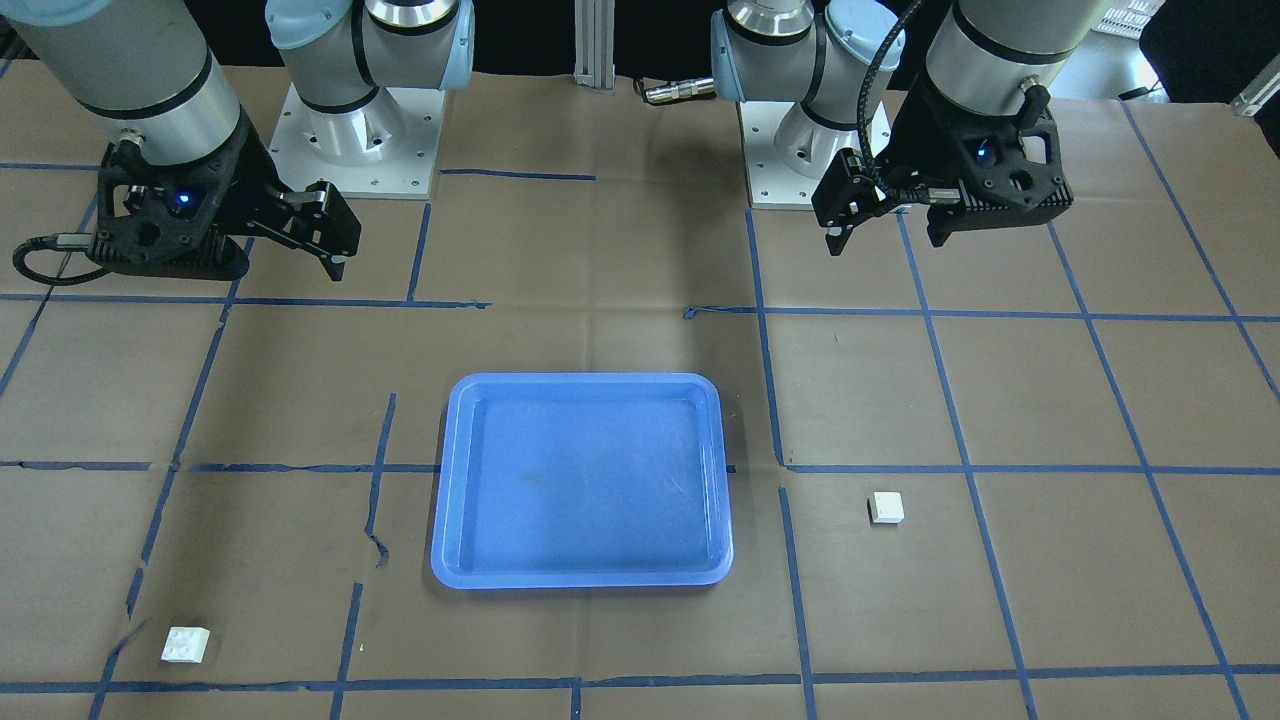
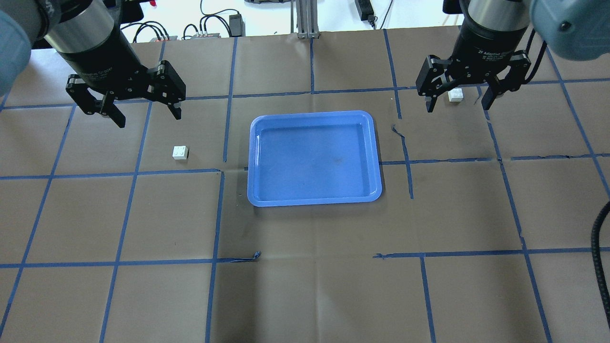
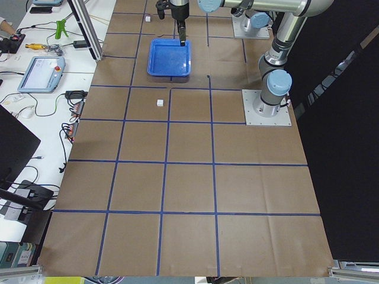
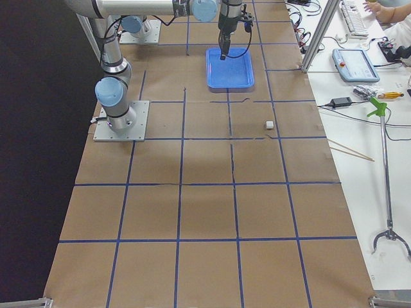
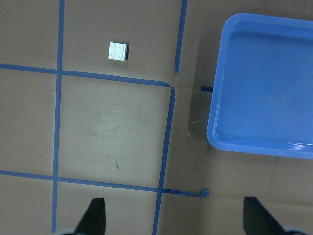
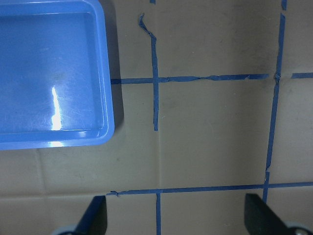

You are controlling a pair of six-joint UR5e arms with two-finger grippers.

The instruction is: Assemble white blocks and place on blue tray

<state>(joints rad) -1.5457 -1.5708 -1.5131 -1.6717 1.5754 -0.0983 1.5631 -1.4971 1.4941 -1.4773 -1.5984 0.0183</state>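
White blocks (image 2: 180, 152) (image 2: 455, 94) unjoined, well apart on the table (image 2: 305, 286), both outside the blue tray (image 2: 252, 157). Far left: left gripper (image 2: 150, 119) hanging above the table, jaws spread wide, clasping nothing. Next, one of the white blocks, studs up, near the tray's left side. Centre: blue tray, flat on the table. Right: other block, studs up, lying well beyond the right gripper (image 2: 457, 108) toward the operators' side; jaws likewise wide apart, nothing held.
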